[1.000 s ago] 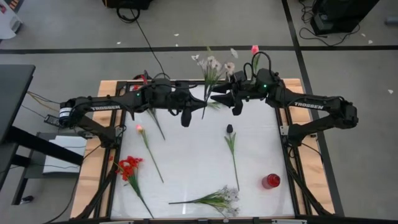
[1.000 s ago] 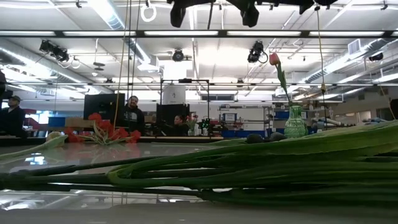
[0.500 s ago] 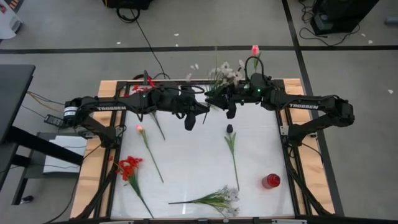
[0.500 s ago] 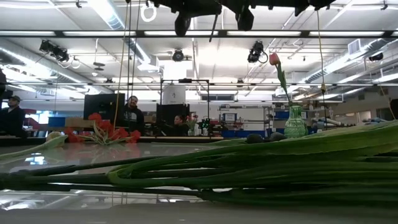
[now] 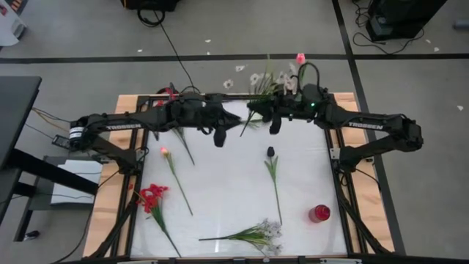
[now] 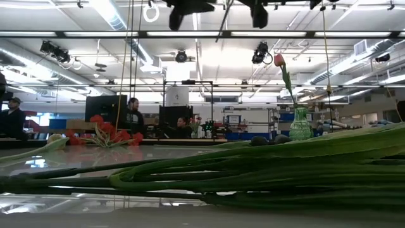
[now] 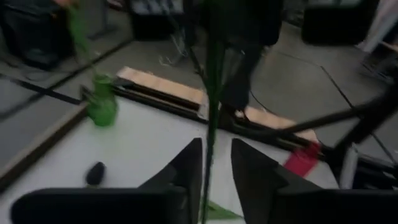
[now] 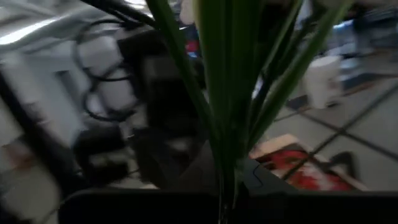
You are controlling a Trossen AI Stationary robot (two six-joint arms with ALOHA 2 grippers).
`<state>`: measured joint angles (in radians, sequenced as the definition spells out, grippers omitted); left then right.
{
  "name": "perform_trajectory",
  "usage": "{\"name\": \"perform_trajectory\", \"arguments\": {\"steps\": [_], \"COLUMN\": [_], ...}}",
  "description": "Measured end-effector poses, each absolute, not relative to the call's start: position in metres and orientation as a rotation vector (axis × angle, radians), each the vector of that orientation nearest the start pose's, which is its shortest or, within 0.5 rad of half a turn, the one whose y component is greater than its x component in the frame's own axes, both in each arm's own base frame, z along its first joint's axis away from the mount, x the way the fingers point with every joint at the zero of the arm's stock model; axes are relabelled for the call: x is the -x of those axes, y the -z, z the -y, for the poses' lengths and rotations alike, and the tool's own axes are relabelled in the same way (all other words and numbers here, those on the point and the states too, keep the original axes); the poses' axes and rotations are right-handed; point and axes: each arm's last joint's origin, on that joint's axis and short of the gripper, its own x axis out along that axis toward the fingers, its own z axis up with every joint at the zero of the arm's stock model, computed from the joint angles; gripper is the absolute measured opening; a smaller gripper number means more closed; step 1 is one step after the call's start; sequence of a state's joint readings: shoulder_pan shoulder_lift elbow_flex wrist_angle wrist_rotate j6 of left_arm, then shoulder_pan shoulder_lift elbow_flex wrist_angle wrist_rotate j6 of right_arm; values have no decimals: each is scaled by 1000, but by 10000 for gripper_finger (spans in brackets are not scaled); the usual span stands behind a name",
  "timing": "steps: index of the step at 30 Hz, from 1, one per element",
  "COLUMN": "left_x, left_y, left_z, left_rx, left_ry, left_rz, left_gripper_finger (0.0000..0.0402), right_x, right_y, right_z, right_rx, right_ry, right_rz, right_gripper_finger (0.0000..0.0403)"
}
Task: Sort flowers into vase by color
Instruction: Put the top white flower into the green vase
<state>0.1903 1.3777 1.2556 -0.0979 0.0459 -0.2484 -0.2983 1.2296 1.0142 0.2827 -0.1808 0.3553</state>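
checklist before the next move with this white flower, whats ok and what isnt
1. Right claw gripping the white spray by its stem: ok.
2. Left claw clear of that stem: not ok; its fingers are open with the stem in the gap.
3. Spray lifted off the table: ok.
4. Green vase upright: ok, with a pink tulip in it.
5. Room in the vase neck for another stem: cannot tell.

Right tool (image 8: 227, 186) clamped on green flower stems (image 8: 227, 81), blurred dark left arm (image 8: 155, 93) beyond
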Motion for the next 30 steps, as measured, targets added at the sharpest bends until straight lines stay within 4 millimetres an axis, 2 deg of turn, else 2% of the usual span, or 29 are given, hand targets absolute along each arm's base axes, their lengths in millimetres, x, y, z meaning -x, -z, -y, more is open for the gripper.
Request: {"name": "perform_trajectory", "arguments": {"steps": [5,11,17,20,23,30], "left_x": [-279,-237,-199,-192,-192,-197], "left_y": [-395,-425,-437,-438,-438,-436], "left_z": [-61,-58,-52,-50,-47,-38], "left_rx": [227,159,119,121,123,119], "left_ry": [-214,-227,-342,-365,-348,-326], "left_rz": [-139,-44,-46,-56,-50,-70], "left_gripper_finger": [128,153,157,157,158,158], "right_x": [-247,-213,-176,-161,-146,-123], "right_y": [-373,-373,-371,-370,-361,-334], "right_z": [80,84,92,96,98,106], "right_rx": [-331,-308,-273,-233,-227,-238], "right_ry": [315,601,919,1076,1198,1342], "right_rz": [80,-29,-115,-118,-84,26], "right_gripper_finger": [8,8,8,8,8,8]}}
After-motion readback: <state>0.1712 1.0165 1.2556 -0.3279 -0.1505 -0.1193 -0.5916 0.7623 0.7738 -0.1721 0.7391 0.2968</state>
